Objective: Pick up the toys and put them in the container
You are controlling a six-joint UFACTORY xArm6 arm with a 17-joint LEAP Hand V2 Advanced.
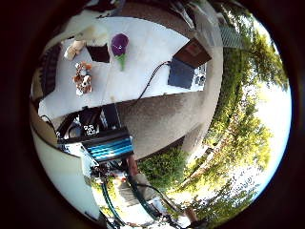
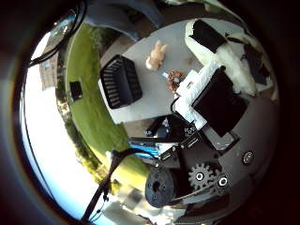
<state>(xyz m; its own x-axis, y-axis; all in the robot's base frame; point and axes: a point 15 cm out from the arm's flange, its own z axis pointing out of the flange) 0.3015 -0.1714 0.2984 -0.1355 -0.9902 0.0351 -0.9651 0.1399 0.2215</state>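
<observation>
My hand [image 2: 217,70] hangs high above a white table [image 1: 143,48]; its white and black fingers reach into the right thumb side palm view, relaxed, with nothing between them. A beige plush toy [image 2: 157,56] and a small brown toy [image 2: 174,80] lie on the table beside a black slatted container [image 2: 120,82]. The right little finger side palm view shows a purple toy with a green end [image 1: 119,44] farther along the table, away from the container.
A laptop [image 1: 186,72] sits at the table's end. A dark flat object [image 1: 98,54] lies near the plush toy. The arm's base [image 1: 95,134] stands by the table's long side. Paving, a hedge and trees surround the table.
</observation>
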